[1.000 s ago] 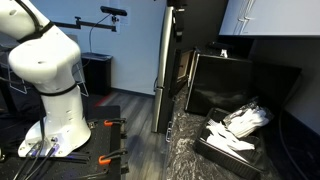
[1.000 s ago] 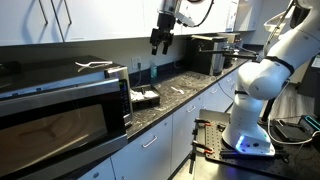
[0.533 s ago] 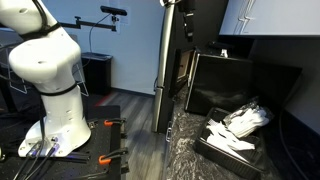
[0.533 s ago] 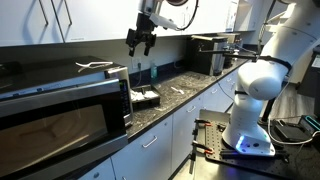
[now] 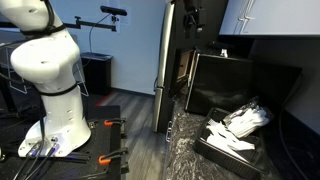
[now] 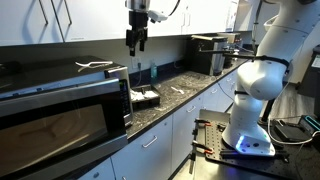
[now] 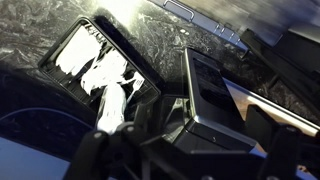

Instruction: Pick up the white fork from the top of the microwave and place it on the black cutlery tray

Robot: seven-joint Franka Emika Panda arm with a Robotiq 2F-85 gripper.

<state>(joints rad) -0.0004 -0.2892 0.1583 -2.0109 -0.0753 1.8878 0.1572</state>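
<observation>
Hangs gripper (image 6: 135,48) high over tray (image 6: 146,97), well apart from fork (image 6: 94,66) on microwave (image 6: 60,110); gripper is open.

a kitchen: a black microwave (image 6: 60,108) sits on a dark speckled stone counter (image 6: 190,82), with white drawer cabinets (image 6: 150,150) below the microwave, white wall cupboards (image 6: 70,20) above it, and a black cutlery tray (image 6: 146,98) of white cutlery just beside it
</observation>
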